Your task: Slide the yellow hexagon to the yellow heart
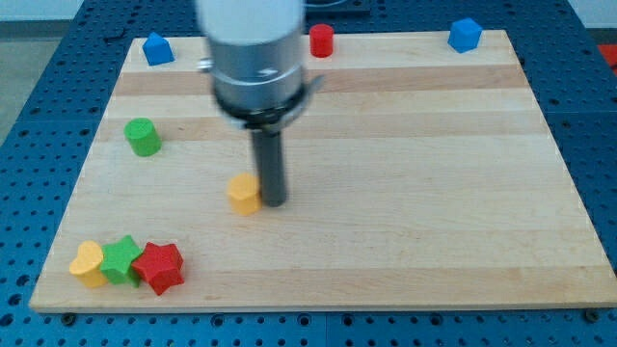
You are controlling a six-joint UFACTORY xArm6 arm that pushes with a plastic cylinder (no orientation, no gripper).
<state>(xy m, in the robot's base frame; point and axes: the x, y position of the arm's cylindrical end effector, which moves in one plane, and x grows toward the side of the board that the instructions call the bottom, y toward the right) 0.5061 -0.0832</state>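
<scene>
Yellow heart (87, 263) is lying at the table's (405, 222) bottom left; my tip (274, 201) is touching the yellow hexagon's (245, 193) right side; no pincer is showing.

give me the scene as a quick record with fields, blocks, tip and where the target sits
board: wooden table top
my tip: touching or just off the right side of the yellow hexagon
target: yellow heart, view's bottom left
beside target: green star, then red star, in a tight row
left side: green cylinder
top edge: blue block at left, red cylinder in the middle, blue block at right
path: heart lies down and left of the hexagon
</scene>
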